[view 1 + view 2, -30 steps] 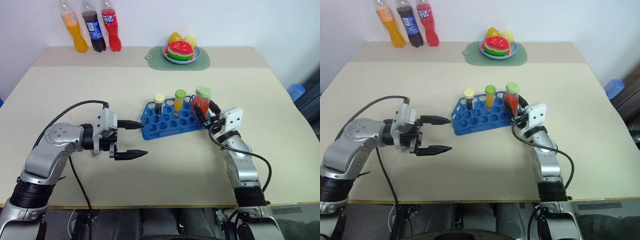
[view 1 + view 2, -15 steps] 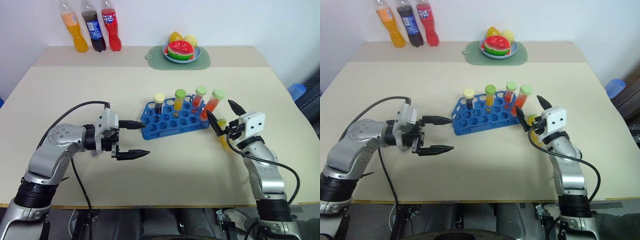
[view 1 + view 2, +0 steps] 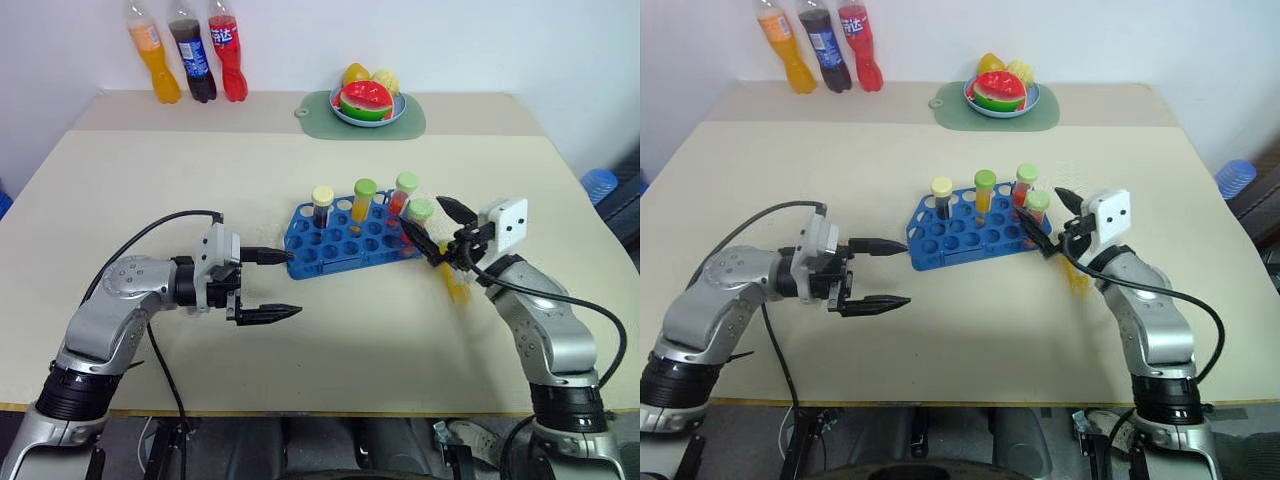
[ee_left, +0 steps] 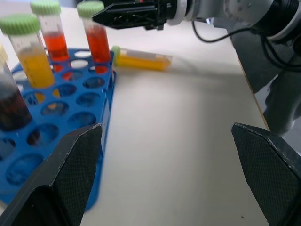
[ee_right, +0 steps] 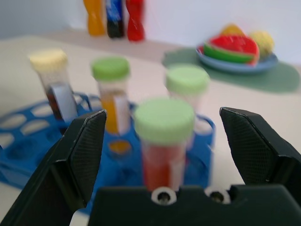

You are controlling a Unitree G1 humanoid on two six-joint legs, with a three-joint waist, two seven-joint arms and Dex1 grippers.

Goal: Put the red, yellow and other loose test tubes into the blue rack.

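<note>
Because one yellow tube (image 4: pixel 141 58) lies on its side on the tabletop (image 3: pixel 350 350) just beside the blue rack (image 3: pixel 345 240), right under my right gripper (image 3: pixel 440 232), a careless reach could nudge it and send it rolling toward the tabletop's edge. The red tube (image 5: pixel 163 141) at the rack's near corner stands between my spread fingers, so swinging sideways from here might clip its green cap and tip it, or drag the whole rack. My right gripper is wide apart and grips nothing; I judge it free of that red tube. My left gripper (image 3: pixel 268 285) is also fully spread and empty, one finger close to the rack's other end. Three more tubes stand upright in the rack: dark, yellow and red.
</note>
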